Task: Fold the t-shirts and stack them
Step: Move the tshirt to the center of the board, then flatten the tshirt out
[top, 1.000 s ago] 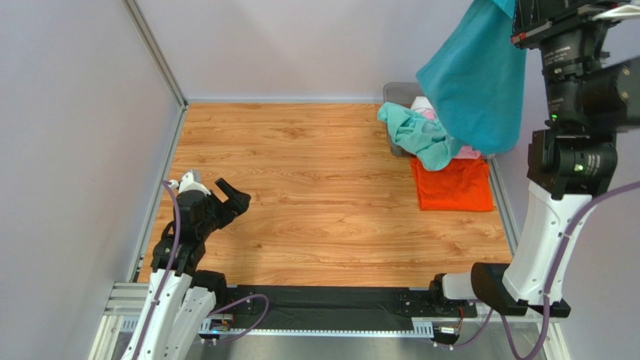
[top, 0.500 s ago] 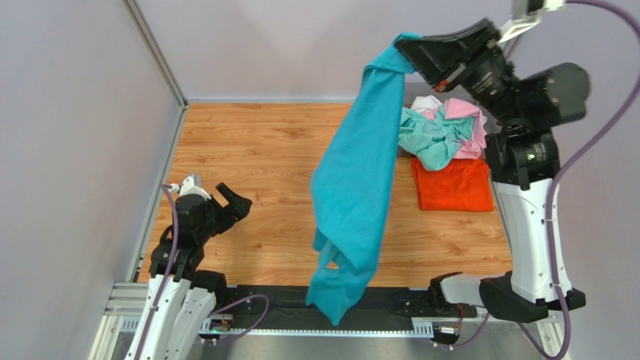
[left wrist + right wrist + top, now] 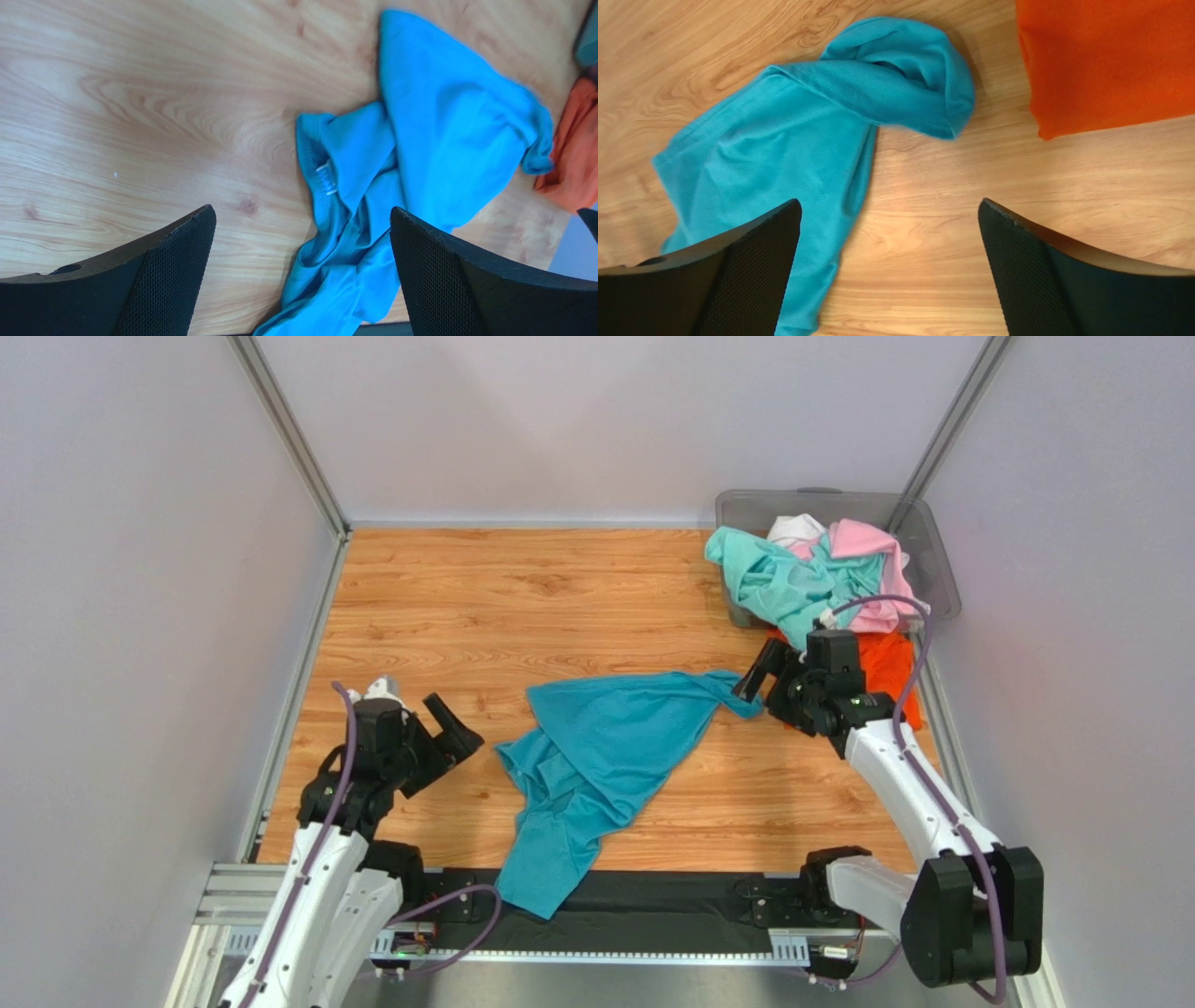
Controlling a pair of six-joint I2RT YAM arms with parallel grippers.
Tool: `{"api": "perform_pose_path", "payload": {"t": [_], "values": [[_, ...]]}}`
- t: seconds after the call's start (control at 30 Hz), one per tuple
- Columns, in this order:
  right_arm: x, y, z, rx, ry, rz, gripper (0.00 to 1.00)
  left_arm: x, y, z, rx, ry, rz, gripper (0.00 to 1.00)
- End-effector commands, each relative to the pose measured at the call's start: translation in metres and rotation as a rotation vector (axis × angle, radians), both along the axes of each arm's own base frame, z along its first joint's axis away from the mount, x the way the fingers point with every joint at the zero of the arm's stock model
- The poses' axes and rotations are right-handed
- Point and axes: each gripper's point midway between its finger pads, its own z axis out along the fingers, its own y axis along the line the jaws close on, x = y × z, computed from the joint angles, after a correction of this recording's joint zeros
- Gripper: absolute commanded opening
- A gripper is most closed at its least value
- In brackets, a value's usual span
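**Barely begun: one shirt looks folded, one lies loose, three wait in the bin**

We judge the task to be in its early part. At the far right of the table (image 3: 533, 602) the orange t-shirt (image 3: 887, 661) lies as a flat, neat rectangle, which we take for a finished fold and the base of the stack. Nothing lies on top of it yet.

The teal-blue t-shirt (image 3: 603, 756) is the one in hand. It lies on the table near the middle, rumpled and twisted. One bunched end sits just beside the orange one, and the other end trails over the near edge. It is neither spread flat nor folded.

Both grippers are empty. The right gripper (image 3: 758, 683) hovers low over the bunched right end with its jaws spread apart, gripping nothing. The left gripper (image 3: 452, 731) waits at the near left, jaws likewise apart, close to the shirt's left edge but not touching it.

The mint-green t-shirt (image 3: 772, 581), the pink t-shirt (image 3: 863, 553) and the white t-shirt (image 3: 795, 528) lie heaped in the grey bin (image 3: 937, 546) at the far right, unfolded. So we count four shirts left to fold and stack.
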Motion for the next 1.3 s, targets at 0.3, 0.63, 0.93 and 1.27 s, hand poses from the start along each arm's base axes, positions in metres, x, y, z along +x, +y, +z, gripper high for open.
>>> {"api": "perform_pose_path", "payload": {"t": [0.3,0.63,0.93,1.27], "values": [[0.013,0.107,0.058,-0.149,-0.281,0.376,1.0,-0.015,-0.036,-0.036,-0.154,0.08,-0.142,1.0],[0.044,0.3,-0.011,-0.303,-0.139,0.757,0.98,0.024,-0.041,-0.043,-0.165,0.018,-0.12,0.95],[0.06,0.371,-0.067,-0.329,-0.032,0.818,0.85,0.045,-0.057,-0.074,-0.194,0.144,-0.187,0.59],[0.057,0.355,-0.111,-0.399,0.047,0.778,0.35,0.043,-0.066,-0.097,-0.236,0.211,-0.224,0.07]]}}
